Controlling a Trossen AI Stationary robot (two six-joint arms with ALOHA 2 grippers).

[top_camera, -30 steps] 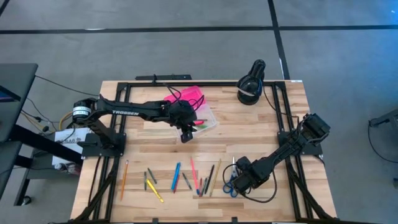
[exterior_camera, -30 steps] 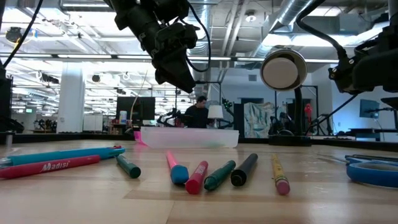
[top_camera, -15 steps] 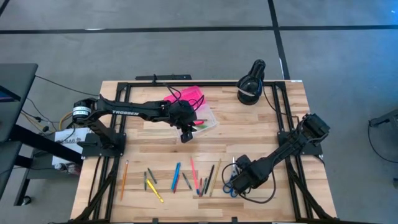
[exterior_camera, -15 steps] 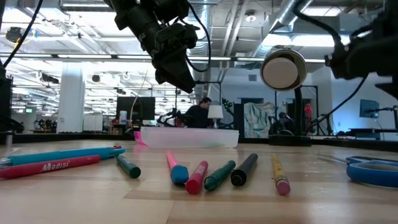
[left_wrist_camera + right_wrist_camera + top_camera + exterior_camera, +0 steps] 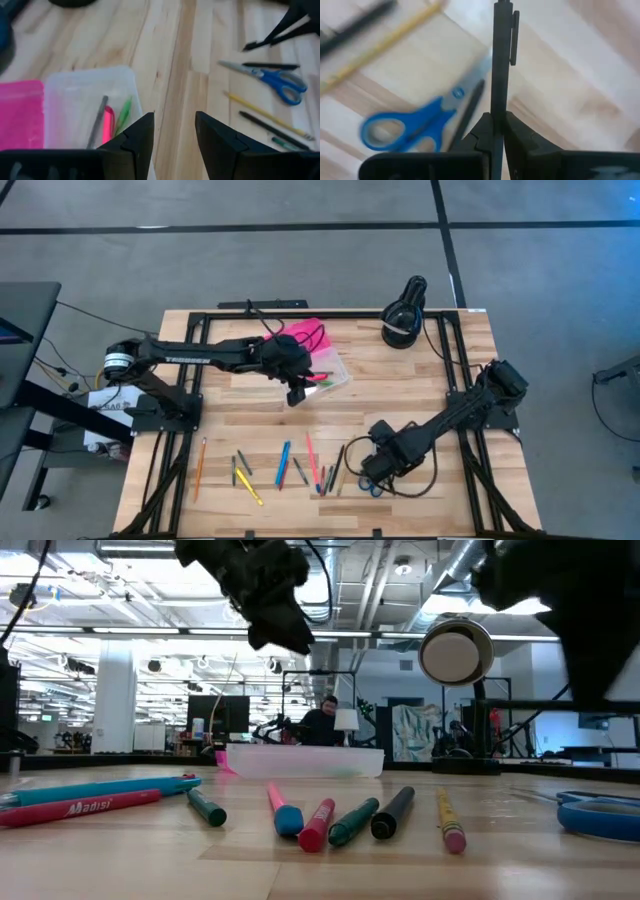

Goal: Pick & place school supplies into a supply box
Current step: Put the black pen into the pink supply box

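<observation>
The supply box lies open near the far edge, pink lid (image 5: 300,333) flat beside the clear base (image 5: 331,372). In the base (image 5: 87,97) lie a grey pencil, a pink pen and a green one. My left gripper (image 5: 297,392) hangs open above the base's near edge (image 5: 174,134). Several pens and pencils (image 5: 290,465) lie in a row along the near edge. My right gripper (image 5: 367,464) is over the blue-handled scissors (image 5: 405,125), shut on a dark pen (image 5: 499,60). The scissors (image 5: 272,80) lie flat, with another dark pen (image 5: 272,65) beside them. My right gripper pinches the dark pen's barrel (image 5: 498,107) between its two fingers. The pen runs along the fingers and sticks out ahead of them, clip end (image 5: 514,37) farthest from the wrist. The arm slants down from the table's right. The pen (image 5: 270,40) appears clear of the table.
A black round device (image 5: 403,315) with a white label stands at the far right edge, looming pale in the low view (image 5: 455,652). An orange pencil (image 5: 200,467) lies apart at the near left. Bare wood lies between the box and the row of pens. A person sits in the room behind.
My right gripper has risen above the scissors, with the dark pen shut in it, and its arm now fills more of the low view. My left gripper has risen a little above the clear base, staying open.
</observation>
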